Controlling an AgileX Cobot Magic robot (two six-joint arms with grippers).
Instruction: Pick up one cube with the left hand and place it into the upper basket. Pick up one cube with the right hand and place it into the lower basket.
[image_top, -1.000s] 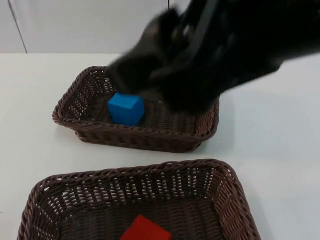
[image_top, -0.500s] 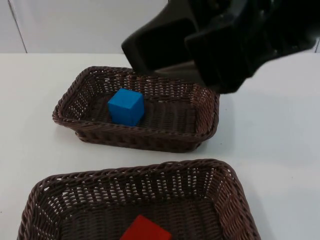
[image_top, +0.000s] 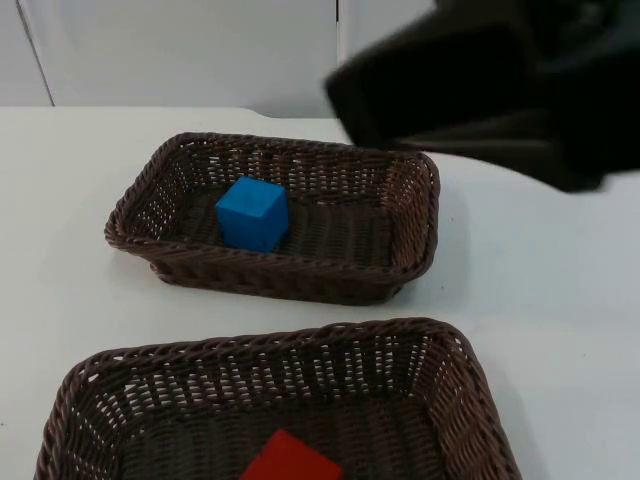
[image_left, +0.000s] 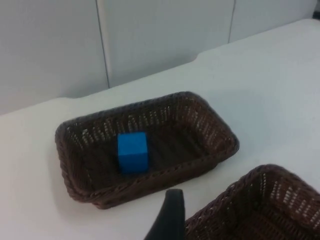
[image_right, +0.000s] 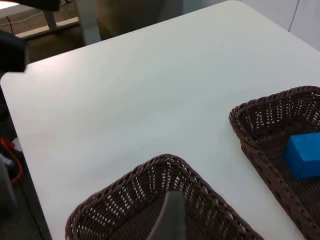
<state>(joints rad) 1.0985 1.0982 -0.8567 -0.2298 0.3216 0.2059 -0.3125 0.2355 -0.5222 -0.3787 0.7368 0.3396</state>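
both cubes already lie in baskets, so the risk from here is disturbance, not a missed grasp. the blue cube (image_top: 251, 212) sits on the floor of the upper basket (image_top: 420, 215), toward its left end and clear of the walls; the red cube (image_top: 290, 460) lies in the lower basket (image_top: 470, 400), near that basket's front edge. the upper basket stands toward the table's (image_top: 540, 290) back edge and the lower one at its front edge, with a strip of bare table between them.

a dark, blurred arm hangs above the back right corner of the upper basket — it is probably the right arm, since it comes in from that side, but the blur makes this uncertain. a low sweep there could catch the wicker rim and drag the light basket, or tip it so the blue cube slides. the lower basket's rim is another thing to snag if either arm dips toward the front edge.

the left gripper (image_left: 167, 222) is held high, looking down across the upper basket onto the blue cube; the right gripper (image_right: 170, 217) is held high above the upper basket's back right corner. both carry nothing that i can see, but whether their fingers are spread or closed i cannot tell.
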